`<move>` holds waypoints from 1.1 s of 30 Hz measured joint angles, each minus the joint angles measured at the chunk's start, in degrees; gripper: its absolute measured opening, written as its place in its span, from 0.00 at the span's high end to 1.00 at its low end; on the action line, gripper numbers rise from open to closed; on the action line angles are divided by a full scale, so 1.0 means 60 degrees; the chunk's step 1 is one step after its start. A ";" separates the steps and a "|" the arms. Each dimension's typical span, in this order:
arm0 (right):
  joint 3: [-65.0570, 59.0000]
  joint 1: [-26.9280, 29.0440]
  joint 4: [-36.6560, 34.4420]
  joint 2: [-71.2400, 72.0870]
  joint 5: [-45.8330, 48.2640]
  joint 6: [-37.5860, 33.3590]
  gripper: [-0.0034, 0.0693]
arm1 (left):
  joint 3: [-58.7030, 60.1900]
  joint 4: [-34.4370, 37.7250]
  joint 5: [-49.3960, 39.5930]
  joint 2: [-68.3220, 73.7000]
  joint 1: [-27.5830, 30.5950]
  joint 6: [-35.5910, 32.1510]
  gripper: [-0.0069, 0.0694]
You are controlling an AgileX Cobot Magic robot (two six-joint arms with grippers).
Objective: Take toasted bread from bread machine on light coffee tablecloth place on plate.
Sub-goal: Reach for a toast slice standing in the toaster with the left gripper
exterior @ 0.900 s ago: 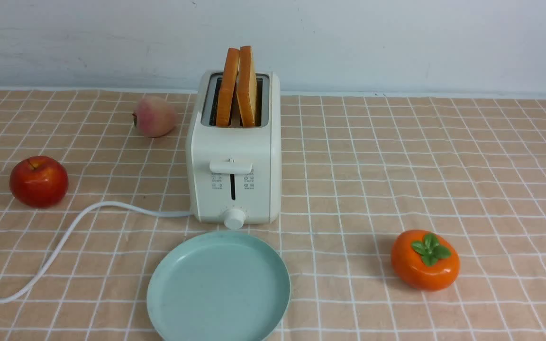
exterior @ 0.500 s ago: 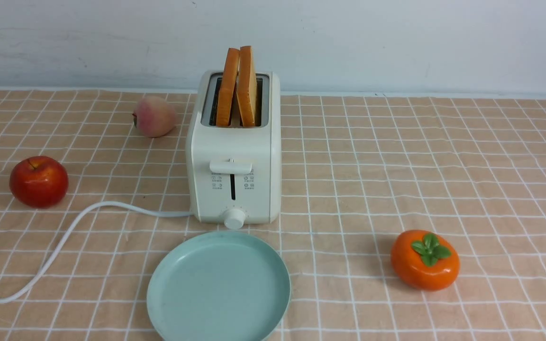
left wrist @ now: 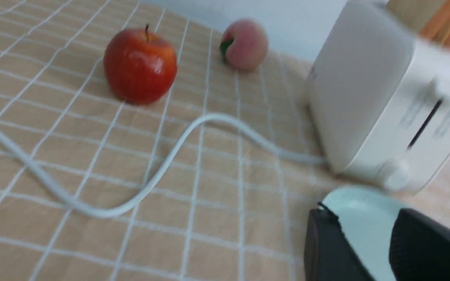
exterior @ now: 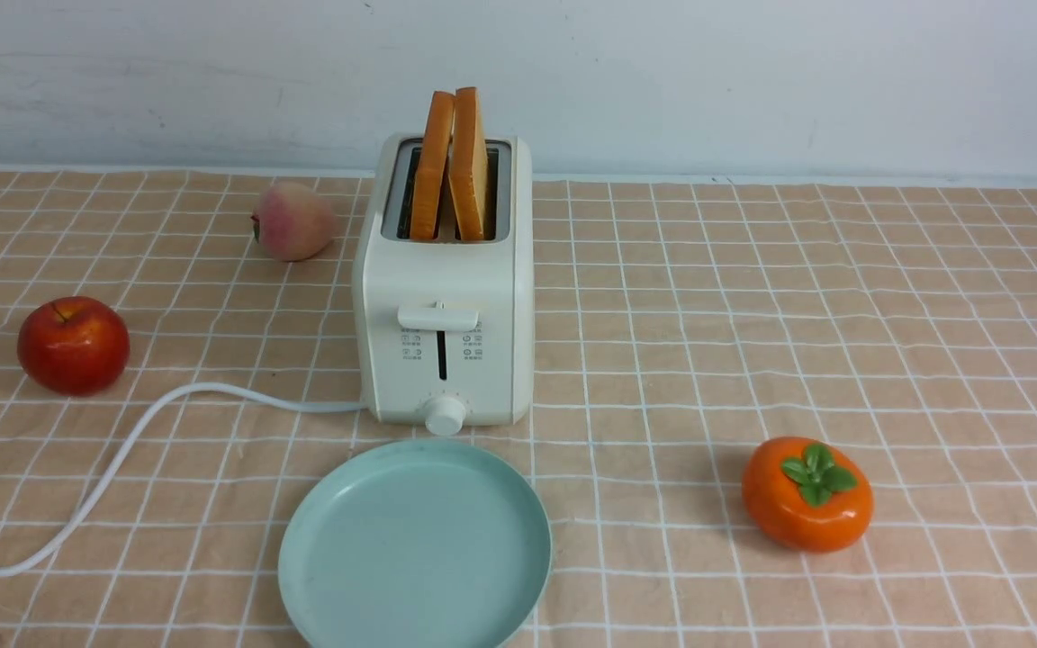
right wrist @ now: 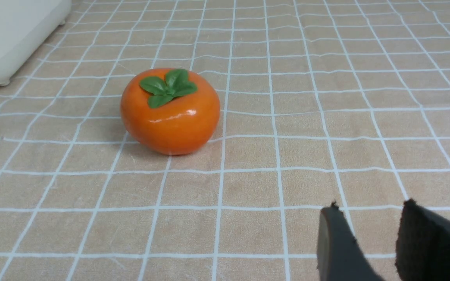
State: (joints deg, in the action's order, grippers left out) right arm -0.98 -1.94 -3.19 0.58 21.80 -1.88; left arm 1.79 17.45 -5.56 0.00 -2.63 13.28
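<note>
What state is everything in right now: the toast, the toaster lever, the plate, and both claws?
Bread machine: upright, lever up.
Toasted bread: two slices standing in the bread machine, tops leaning together.
Plate: empty, flat on the tablecloth.
Left claw: open, empty.
Right claw: open, empty.

A tan tablecloth (exterior: 843, 315) with thin white grid lines covers the whole surface. A cream toaster (exterior: 443, 342) stands on it at centre, and its white cord (exterior: 320, 407) trails off to the left. A teal plate (exterior: 415, 549) lies just in front of the toaster. On the left sit a red apple (exterior: 74, 346) and, farther back, a peach (exterior: 293, 221). An orange persimmon (exterior: 807, 495) sits at the front right.
</note>
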 joint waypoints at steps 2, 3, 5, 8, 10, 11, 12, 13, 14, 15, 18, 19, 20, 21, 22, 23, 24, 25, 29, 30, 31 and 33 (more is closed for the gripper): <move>0.0000 0.0000 0.0414 0.0000 0.0000 -0.0062 0.62 | 0.0000 0.0989 0.0698 0.0000 0.0000 0.0127 0.60; 0.0000 0.0000 0.0666 0.0000 0.0000 -0.0089 0.62 | 0.0000 0.1577 0.1072 0.0000 0.0000 0.0155 0.60; 0.0000 0.0000 0.0983 0.0000 -0.0070 -0.0122 0.62 | 0.0000 0.2647 0.1729 0.0000 0.0000 0.0173 0.60; -0.0022 0.0000 0.1151 0.0000 -0.0262 -0.0173 0.62 | 0.0000 0.4000 0.2293 0.0000 0.0000 0.0194 0.60; -0.0031 0.0000 0.1171 0.0000 -0.0350 -0.0184 0.62 | 0.0000 0.4567 0.2391 0.0000 0.0000 0.0194 0.60; -0.0043 0.0000 0.1181 0.0000 -0.0404 -0.0195 0.62 | 0.0000 0.4808 0.2418 0.0000 0.0000 0.0194 0.60; -0.0043 0.0000 0.1181 0.0000 -0.0423 -0.0197 0.62 | 0.0000 0.5093 0.2442 0.0000 0.0000 0.0194 0.60; -0.0043 0.0000 0.1181 0.0000 -0.0432 -0.0197 0.62 | 0.0000 0.5345 0.2488 0.0000 0.0000 0.0194 0.60; -0.0050 0.0000 0.1189 0.0000 -0.0432 -0.0205 0.62 | 0.0000 0.5645 0.2524 0.0000 0.0000 0.0194 0.60; -0.0050 0.0000 0.1191 0.0000 -0.0442 -0.0205 0.62 | 0.0000 0.5788 0.2534 0.0000 0.0000 0.0194 0.60; -0.0061 0.0000 0.1032 0.0000 -0.0556 -0.0128 0.62 | 0.0000 0.6060 0.2556 0.0000 0.0000 0.0194 0.60; -0.0061 0.0000 0.0839 0.0000 -0.0630 0.0009 0.62 | 0.0000 0.6107 0.2578 0.0000 0.0000 0.0194 0.60; -0.0061 0.0000 0.0275 0.0000 -0.0881 0.0403 0.62 | 0.0000 0.6164 0.2650 0.0000 0.0000 0.0194 0.61; -0.0071 0.0000 -0.0184 0.0000 -0.1127 0.0742 0.62 | 0.0000 0.6176 0.2671 0.0000 0.0000 0.0194 0.62; -0.0071 0.0000 -0.0708 0.0000 -0.1406 0.1144 0.62 | 0.0000 0.6198 0.2671 0.0000 0.0000 0.0194 0.63; -0.0071 0.0000 -0.0935 0.0000 -0.1527 0.1321 0.62 | 0.0000 0.6208 0.2671 0.0000 0.0000 0.0194 0.64; -0.0071 0.0000 -0.1660 0.0000 -0.1891 0.1900 0.62 | 0.0000 0.6228 0.2671 0.0000 0.0000 0.0194 0.68; -0.0071 0.0000 -0.2383 0.0000 -0.2228 0.2481 0.62 | 0.0000 0.6230 0.2671 0.0000 0.0000 0.0194 0.74; -0.0071 0.0000 -0.3852 0.0000 -0.2834 0.3571 0.62 | 0.0000 0.6230 0.2671 0.0000 0.0000 0.0194 0.93; -0.0071 0.0000 -0.4244 0.0000 -0.2944 0.3792 0.62 | 0.0000 0.6239 0.2683 0.0000 0.0000 0.0194 0.93; -0.0071 0.0000 -0.4383 0.0000 -0.2990 0.3867 0.62 | 0.0000 0.6239 0.2694 0.0000 0.0000 0.0194 0.93; -0.0071 0.0000 -0.4483 0.0000 -0.3009 0.3936 0.62 | 0.0000 0.6239 0.2713 0.0000 0.0000 0.0194 0.93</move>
State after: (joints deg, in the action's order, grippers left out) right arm -1.40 -1.94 -30.09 0.58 3.75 21.74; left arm 1.79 54.88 10.72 0.00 -2.63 14.45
